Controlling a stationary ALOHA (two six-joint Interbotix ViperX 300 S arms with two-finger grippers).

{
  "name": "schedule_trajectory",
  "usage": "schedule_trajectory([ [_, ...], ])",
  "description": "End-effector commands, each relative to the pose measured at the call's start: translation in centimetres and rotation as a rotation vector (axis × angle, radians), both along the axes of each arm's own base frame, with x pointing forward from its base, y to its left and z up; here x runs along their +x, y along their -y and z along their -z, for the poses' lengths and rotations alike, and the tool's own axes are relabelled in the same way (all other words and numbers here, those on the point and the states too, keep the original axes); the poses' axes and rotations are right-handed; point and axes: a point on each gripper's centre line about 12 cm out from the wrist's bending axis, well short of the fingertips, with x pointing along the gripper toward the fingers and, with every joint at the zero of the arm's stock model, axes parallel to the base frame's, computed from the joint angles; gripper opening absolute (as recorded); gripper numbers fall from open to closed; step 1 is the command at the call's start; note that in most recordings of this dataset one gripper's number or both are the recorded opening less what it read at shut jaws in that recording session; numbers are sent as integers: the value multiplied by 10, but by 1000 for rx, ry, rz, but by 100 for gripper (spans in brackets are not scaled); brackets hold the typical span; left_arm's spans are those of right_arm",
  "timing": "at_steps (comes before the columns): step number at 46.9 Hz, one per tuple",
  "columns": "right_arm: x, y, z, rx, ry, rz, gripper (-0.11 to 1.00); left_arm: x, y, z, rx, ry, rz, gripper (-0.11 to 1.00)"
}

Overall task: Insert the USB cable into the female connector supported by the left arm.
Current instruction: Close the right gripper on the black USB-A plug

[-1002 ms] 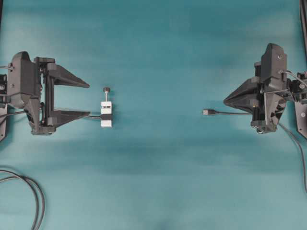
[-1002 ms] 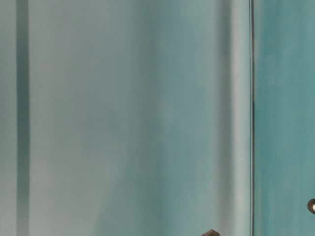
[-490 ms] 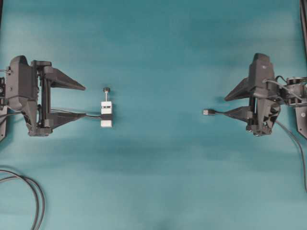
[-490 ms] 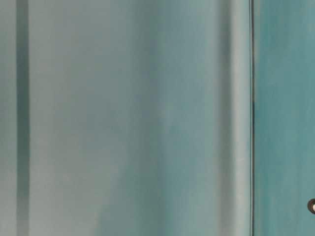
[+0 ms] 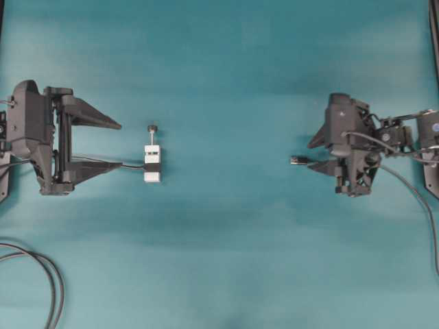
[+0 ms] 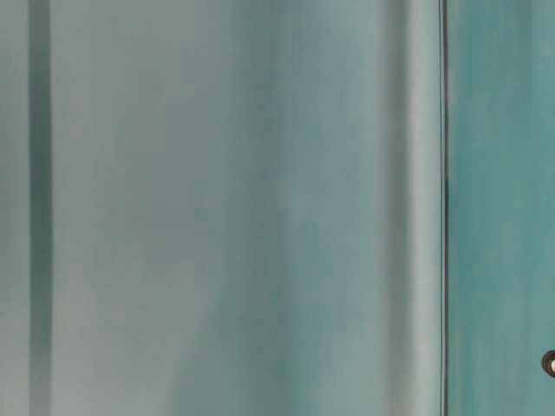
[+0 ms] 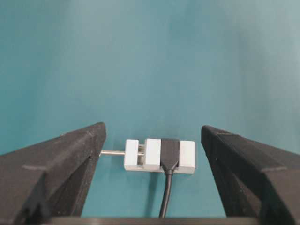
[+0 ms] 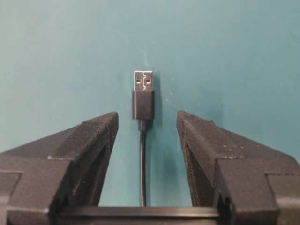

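the connector (image 5: 152,164) lies flat on the teal tabletop (image 5: 226,68), its pin and black knob pointing to the top of the overhead view and its own dark cable running back toward the left hand (image 5: 121,144). that hand is spread wide, with the white block just ahead of its fingertips and in line with the gap between them, touching neither; this looks like a line-up for taking the block by its sides so it can be held steady as a socket. the usb cable (image 8: 142,101) lies straight on the tabletop well to the right, silver tip pointing toward the connector. the right hand (image 5: 309,155) is spread too, one finger either side of the cord just behind the dark plug body, gripping nothing yet; straddling it there probably lets the plug be pinched with its tip left free for insertion. no brand, label or writing can be read anywhere. the table-level view shows only blurred teal.
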Motion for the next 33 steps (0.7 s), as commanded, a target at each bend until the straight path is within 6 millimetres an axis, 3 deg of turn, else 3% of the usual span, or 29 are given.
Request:
schedule_trajectory([
  [1,11,1,-4,-4,23,-6,56,2,-1,-4,11,18,0,93],
  [19,14,5,12,-8,-40,0,55,1,-1,-2,12,12,1,93],
  [33,13,10,13,-26,-43,0,54,-1,-1,0,12,1,2,93],
])
